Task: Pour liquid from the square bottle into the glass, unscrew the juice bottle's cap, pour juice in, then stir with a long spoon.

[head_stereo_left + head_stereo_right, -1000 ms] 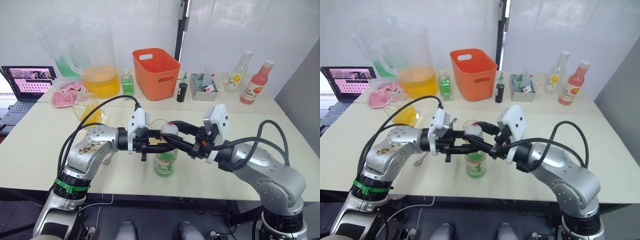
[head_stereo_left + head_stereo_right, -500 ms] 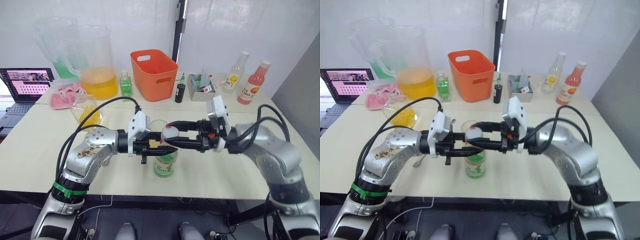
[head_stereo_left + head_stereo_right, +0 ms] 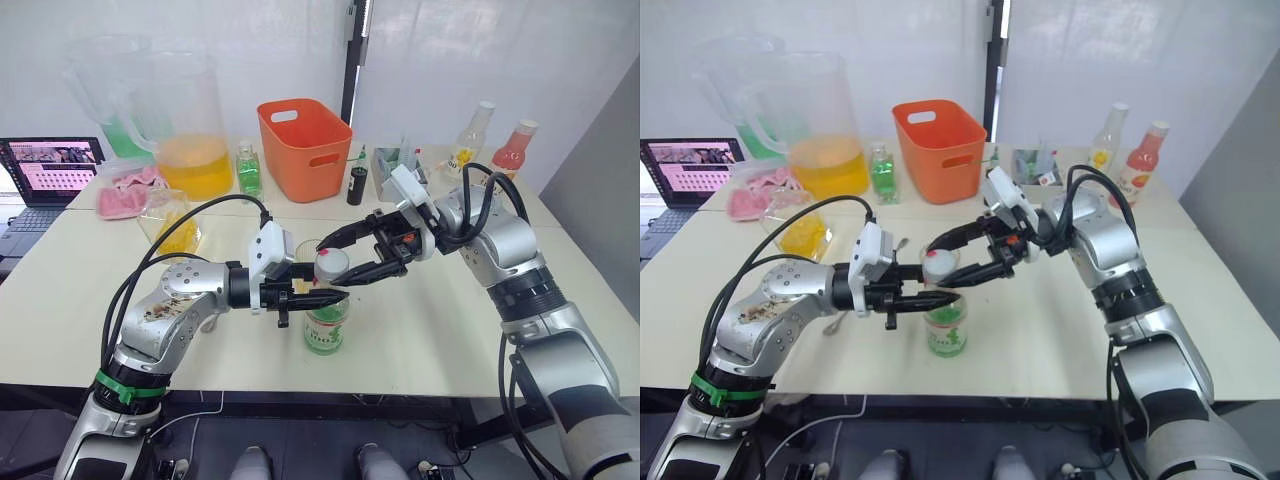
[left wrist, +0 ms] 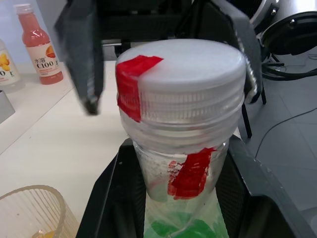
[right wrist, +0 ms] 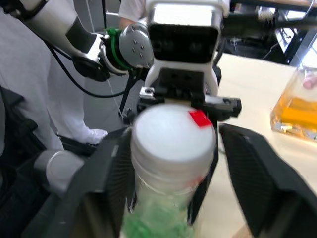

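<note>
— White cap [image 3: 331, 265] with a red tape strip sat on the juice bottle [image 3: 327, 322], which stood upright near the front edge of the pale table [image 3: 450, 330]. How much of it could you see?

— Its neck was mostly covered: the left gripper [image 3: 318, 297] was clamped on it just under the cap, both black fingers pressed to the plastic in the left wrist view. The green label showed below.

— And the right gripper [image 3: 347, 259]?

— Spread wide, one finger on either side of the cap and not touching it; the right wrist view showed a gap on the right side only.

— The glass [image 3: 312, 252]?

— Right behind the bottle, partly hidden by the cap and the fingers, so I could not tell what it held. A spoon bowl [image 3: 836, 324] peeked out under the left arm; the rest of it was covered.

— The room?

— White walls and a second table behind. On it stood two big clear pitchers, one with orange liquid [image 3: 190, 125] and one with green [image 3: 110, 100]. One orange basket [image 3: 305, 148], one small green bottle [image 3: 248, 169], one small dark bottle [image 3: 355, 187], a yellow-flower-label bottle [image 3: 470, 135] and a pink bottle [image 3: 509, 147]. A laptop [image 3: 45, 180] was cut by the picture's edge.
</note>
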Controlling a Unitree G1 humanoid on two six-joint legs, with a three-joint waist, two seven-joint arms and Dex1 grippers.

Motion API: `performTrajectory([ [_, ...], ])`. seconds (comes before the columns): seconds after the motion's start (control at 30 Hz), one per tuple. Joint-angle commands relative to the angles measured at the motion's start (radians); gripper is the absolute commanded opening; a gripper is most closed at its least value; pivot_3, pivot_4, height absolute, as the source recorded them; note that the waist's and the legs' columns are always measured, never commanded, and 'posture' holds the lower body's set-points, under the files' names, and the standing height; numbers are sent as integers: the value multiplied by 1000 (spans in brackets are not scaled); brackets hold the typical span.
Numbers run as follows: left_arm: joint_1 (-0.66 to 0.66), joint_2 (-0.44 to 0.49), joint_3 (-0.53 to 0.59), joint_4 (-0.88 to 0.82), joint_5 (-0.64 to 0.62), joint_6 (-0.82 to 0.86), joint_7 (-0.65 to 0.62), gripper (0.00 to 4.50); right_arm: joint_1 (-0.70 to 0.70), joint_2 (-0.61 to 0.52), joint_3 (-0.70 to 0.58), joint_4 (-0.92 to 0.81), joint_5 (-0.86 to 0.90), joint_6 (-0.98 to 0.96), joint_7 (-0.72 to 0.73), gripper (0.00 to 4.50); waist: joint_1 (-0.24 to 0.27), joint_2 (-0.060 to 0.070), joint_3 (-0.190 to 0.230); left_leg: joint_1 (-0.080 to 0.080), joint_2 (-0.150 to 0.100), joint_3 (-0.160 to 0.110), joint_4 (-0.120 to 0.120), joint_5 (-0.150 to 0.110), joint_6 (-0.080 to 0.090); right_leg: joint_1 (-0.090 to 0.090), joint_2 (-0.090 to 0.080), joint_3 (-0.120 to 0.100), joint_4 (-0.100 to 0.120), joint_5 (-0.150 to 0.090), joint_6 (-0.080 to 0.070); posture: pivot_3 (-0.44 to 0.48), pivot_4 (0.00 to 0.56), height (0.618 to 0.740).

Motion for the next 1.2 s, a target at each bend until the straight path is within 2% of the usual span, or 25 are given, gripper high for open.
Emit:
performTrajectory([
  [0.03,10,12,-12,-18,3,15,-1,1469,-15,-26,-53,-60,30,54,40,4260,0,0,0,-1,0,0,0,0,0,-1,0,0,0,0,0,0,150,717],
  [0.07,10,12,-13,-18,2,15,0,1469,-8,-32,-69,-87,46,85,36,4490,1,0,0,-1,0,0,0,0,0,-1,0,0,1,0,0,0,150,717],
  [0.23,14,11,-17,-13,2,10,-1,1469,96,-55,-181,-327,177,299,-122,4490,4,0,0,-1,0,0,-2,1,2,-2,0,0,3,-3,0,0,150,717],
  [0.33,5,4,-17,1,13,-2,9,1469,197,-50,-241,-483,175,356,-304,4490,4,0,0,-1,0,0,-1,1,2,-2,0,0,3,-3,0,0,150,717],
  [0.47,-12,5,-26,40,14,-16,-22,1469,334,8,-329,-686,159,427,-628,4490,4,0,0,-1,0,0,0,0,0,-2,0,0,3,-3,0,0,150,717],
  [0.7,-45,-19,-51,96,29,-43,-45,1469,425,52,-412,-962,296,665,-992,4490,6,0,0,-1,0,0,0,0,0,-2,0,0,2,-3,-1,0,150,717],
  [0.87,-54,-32,-58,118,31,-48,-59,1469,444,101,-409,-1074,385,787,-1204,4490,8,0,0,-1,0,-1,0,0,0,-1,0,0,1,-3,-1,0,150,717],
  [1.17,-68,-39,-83,143,49,-57,-86,1469,479,94,-371,-1119,362,845,-1386,4490,8,0,0,-4,0,-1,-1,0,0,2,0,0,-11,-1,-3,0,150,717],
  [1.2,-69,-39,-83,144,48,-57,-86,1469,480,99,-370,-1123,367,845,-1397,4247,8,0,0,-4,0,-1,-1,0,0,2,0,0,-11,-1,-3,0,150,717],
])
